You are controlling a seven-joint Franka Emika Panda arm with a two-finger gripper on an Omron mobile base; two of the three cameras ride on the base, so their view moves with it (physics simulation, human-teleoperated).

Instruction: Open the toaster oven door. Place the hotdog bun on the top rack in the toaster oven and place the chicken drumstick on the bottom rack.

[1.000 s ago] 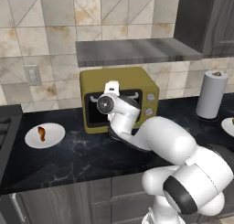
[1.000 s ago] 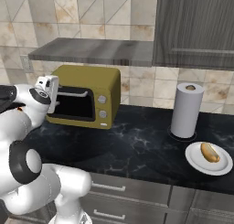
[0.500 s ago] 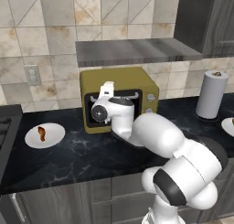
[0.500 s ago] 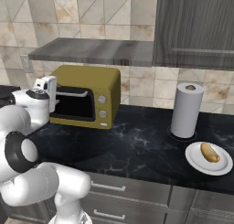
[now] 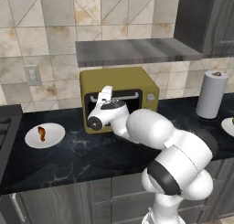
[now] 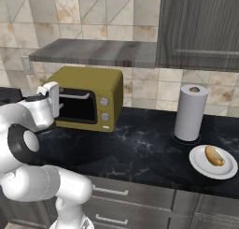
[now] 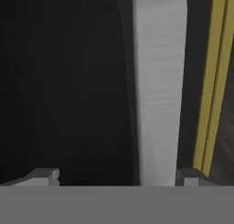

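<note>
The mustard-yellow toaster oven (image 5: 119,81) (image 6: 88,81) stands at the back of the counter. Its dark glass door (image 5: 119,109) (image 6: 80,109) (image 7: 64,81) is shut. My gripper (image 5: 109,98) (image 6: 59,102) (image 7: 117,177) is open and right up against the door's left end. The silver bar handle (image 7: 160,81) runs between its fingertips, closer to one of them. The chicken drumstick (image 5: 41,133) lies on a white plate (image 5: 55,135) at the left. The hotdog bun (image 6: 214,155) lies on another white plate (image 6: 205,169) at the right.
A paper towel roll (image 5: 211,94) (image 6: 190,112) stands upright right of the oven. A grey shelf (image 5: 132,51) hangs just above the oven, with a dark cabinet (image 6: 200,27) at the upper right. A stove edge (image 5: 7,122) borders the counter's left end.
The arm has folded forward and the hand has shifted slightly left and closer to the door handle. The door stays shut and the gripper stays open.
</note>
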